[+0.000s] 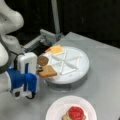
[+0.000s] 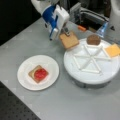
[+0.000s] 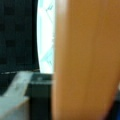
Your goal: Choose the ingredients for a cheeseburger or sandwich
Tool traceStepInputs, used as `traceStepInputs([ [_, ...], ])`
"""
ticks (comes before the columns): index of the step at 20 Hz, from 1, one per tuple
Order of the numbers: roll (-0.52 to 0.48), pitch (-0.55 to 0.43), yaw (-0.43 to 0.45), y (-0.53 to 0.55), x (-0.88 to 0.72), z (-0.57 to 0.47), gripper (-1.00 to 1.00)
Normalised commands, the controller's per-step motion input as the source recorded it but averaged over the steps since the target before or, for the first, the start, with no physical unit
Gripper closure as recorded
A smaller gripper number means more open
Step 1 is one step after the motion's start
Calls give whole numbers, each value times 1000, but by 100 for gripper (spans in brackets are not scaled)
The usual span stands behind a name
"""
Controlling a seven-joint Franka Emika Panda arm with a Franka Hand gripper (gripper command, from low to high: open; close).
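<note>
My gripper is shut on a tan toast square and holds it tilted over the edge of the white divided turntable. In the wrist view the toast fills most of the picture. On the turntable lie a dark-brown patty and a yellow cheese square. The sandwich is a toast slice with a red tomato disc on top. It rests on a white plate.
A grey metal fixture stands behind the turntable. Beside it are a small orange piece and a blue part. A black mat borders the grey table at a front view's bottom left.
</note>
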Motion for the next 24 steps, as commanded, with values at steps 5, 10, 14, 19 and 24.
traceStepInputs([
  [5, 9, 171, 103, -310, 328, 167, 100],
  [10, -67, 147, 219, -415, 434, 86, 100],
  [14, -105, 148, 405, -505, 505, -11, 100],
  [19, -94, 160, 519, -536, 699, -124, 100],
  [24, -73, 127, 568, -422, 758, -192, 100],
])
